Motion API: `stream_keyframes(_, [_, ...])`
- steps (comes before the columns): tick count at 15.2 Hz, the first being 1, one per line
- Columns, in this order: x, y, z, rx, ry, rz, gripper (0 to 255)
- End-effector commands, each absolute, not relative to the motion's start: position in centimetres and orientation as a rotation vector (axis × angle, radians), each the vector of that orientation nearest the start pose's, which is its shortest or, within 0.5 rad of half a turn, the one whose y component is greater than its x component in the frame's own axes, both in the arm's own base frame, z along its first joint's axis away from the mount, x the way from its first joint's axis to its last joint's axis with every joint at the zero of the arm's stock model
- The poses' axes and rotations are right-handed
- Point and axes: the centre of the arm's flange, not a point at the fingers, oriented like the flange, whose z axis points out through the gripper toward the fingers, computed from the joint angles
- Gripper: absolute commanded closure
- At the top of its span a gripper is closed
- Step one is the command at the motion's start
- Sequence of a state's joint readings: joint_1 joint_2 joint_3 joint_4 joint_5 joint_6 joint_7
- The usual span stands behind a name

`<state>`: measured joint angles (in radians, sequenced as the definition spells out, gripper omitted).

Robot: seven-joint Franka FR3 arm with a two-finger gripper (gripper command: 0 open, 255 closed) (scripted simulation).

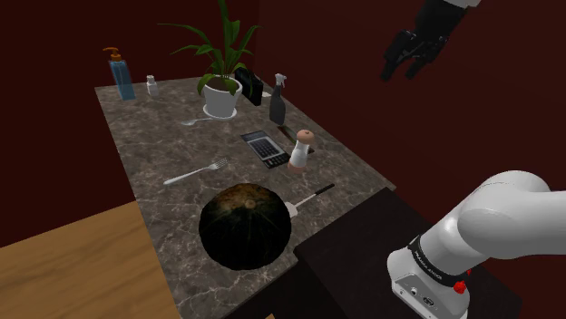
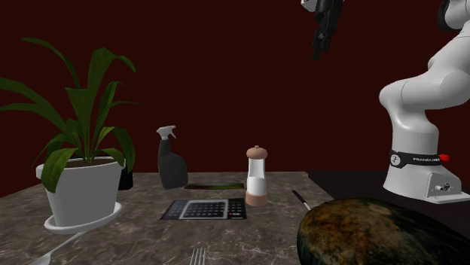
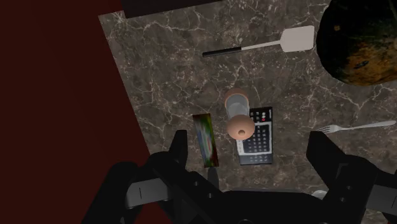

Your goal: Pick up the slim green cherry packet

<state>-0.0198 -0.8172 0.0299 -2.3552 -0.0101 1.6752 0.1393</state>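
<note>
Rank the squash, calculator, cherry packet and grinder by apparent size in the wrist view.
Largest: squash, even cut off by the edge
Then calculator
Then cherry packet
The grinder is unranked: it stands upright, nearer the camera, overlapping the calculator.

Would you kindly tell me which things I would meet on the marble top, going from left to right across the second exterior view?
potted plant → spray bottle → grinder → dark round squash

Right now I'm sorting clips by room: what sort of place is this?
Probably a home kitchen or dining counter: a marbled top holds a fork, a grinder and a spatula.
</note>
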Motion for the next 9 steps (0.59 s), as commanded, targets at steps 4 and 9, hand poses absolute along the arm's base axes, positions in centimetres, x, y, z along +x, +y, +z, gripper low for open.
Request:
stream_keyframes(4, [33.6, -0.5, 58.2, -3.149, 0.199, -0.204, 0])
stream_keyframes(9, [38.2, -2.0, 53.5, -3.149, 0.172, -0.178, 0])
